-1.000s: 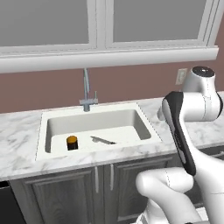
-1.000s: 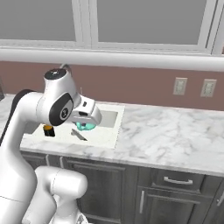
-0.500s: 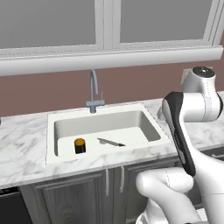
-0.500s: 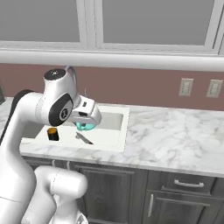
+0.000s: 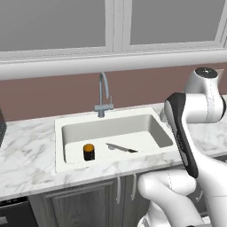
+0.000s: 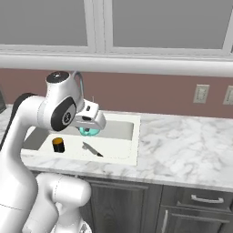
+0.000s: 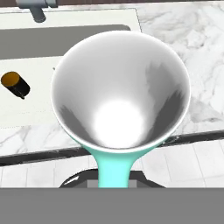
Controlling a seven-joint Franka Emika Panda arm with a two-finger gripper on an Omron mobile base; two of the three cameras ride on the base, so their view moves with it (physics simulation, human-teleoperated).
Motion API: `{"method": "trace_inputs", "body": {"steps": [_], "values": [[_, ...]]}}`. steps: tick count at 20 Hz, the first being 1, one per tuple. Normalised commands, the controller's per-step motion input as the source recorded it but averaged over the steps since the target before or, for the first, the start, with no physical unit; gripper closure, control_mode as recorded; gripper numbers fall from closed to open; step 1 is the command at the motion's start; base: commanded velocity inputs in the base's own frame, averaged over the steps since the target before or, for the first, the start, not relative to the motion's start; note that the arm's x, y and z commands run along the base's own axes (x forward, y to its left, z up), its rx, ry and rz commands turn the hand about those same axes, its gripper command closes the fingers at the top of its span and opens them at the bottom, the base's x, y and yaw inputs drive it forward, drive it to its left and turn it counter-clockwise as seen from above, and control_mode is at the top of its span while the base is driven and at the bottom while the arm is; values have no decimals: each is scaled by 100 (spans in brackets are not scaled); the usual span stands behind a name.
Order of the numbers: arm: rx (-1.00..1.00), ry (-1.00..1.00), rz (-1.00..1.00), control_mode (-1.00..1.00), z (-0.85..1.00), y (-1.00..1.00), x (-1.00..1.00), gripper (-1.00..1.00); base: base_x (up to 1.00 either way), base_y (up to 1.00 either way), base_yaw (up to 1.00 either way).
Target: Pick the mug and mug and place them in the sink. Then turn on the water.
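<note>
Gripper [image 6: 88,127] sits left of centre in the right base view, closed on the teal mug [image 6: 87,131], whose teal body peeks out just under the white hand, above the sink [image 6: 122,136]. In the hand view the teal mug [image 7: 121,96] takes up the middle of the frame, its white inside facing the camera and its teal handle running down to the bottom edge, where the fingertips show on both sides of it.

Past the mug's rim, at the left of the hand view, the black mug [image 7: 15,84] shows with its orange inside. In the left base view the black mug [image 5: 89,152] stands upright on the sink floor, lower left of the basin, and a knife [image 5: 121,148] lies just to its right, apart from it. In the right base view the black mug [image 6: 58,144] is at the left of the basin, with the knife [image 6: 92,149] beside it.

The faucet [image 5: 103,96] rises behind the sink [image 5: 62,159] at upper centre of the left base view, and no stream falls from it. In the right base view most of the faucet is hidden behind the arm. Two wall outlets [image 6: 200,93] sit at the right of that view, the far one cut by the frame edge. A dark object at the left edge of the left base view is cut off and hard to make out. No writing or labels can be read anywhere.
</note>
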Motion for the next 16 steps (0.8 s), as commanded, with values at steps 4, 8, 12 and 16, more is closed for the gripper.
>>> {"method": "trace_inputs", "body": {"steps": [4,8,12,16], "values": [[0,0,0,100,0,0,0,100,38,24,0],[0,0,0,100,0,0,0,100,46,18,0],[0,0,0,100,0,0,0,100,41,15,0],[0,0,0,100,0,0,0,100,30,2,0]]}}
